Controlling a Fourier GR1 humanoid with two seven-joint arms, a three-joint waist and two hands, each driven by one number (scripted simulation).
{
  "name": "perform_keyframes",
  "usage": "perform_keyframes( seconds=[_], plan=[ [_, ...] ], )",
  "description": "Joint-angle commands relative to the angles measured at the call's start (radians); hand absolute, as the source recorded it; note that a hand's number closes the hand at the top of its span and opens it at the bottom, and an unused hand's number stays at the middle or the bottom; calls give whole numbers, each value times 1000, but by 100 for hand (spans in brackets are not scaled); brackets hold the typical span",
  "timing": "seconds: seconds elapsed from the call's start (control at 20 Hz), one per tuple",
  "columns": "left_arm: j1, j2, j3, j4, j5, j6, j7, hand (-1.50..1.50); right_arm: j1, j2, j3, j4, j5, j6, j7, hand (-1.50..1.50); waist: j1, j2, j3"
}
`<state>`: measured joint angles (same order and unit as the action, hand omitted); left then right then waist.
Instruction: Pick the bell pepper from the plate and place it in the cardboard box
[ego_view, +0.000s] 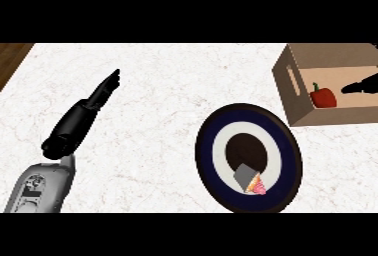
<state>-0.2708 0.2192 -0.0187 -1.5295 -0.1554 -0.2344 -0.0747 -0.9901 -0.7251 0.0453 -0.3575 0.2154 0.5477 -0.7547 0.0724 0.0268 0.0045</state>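
Note:
The red bell pepper (322, 96) with its green stem lies on the floor of the cardboard box (295, 95) at the upper right. My right hand (360, 86) shows only in part at the right edge, over the box's inside. It sits just right of the pepper and apart from it, fingers relaxed and holding nothing. The dark blue and white plate (210, 150) lies in front of the box, left of it. My left hand (88, 110) rests open at the left, fingers straight and pointing away from me.
A small wedge of food, grey and pink (252, 181), lies on the near part of the plate. The box's left wall has a handle slot (294, 80). Beyond the white marble counter (148, 75), a wooden strip (11, 57) shows at the far left.

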Motion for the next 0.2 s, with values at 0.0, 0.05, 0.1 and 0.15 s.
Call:
perform_keyframes(
  seconds=[0.0, 0.05, 0.1, 0.15],
  plan=[
    [-1, -3, 4, -2, 9, -3, -7, 0, -55, -28, -98, 121, -132, 300, 25, -150, 8, 5, 0],
    [-19, 8, 3, -3, 2, -9, -1, 0, -88, -43, -122, 136, -156, 303, 65, -150, 13, 8, 0],
    [5, 8, 13, -12, 26, -21, -5, 0, -82, -59, -146, 158, -181, 307, 86, -150, 17, 7, 1],
    [-18, -1, 0, -11, 5, -6, 3, 0, -87, -55, -156, 166, -193, 307, 98, -150, 12, 11, 2]
  ],
)
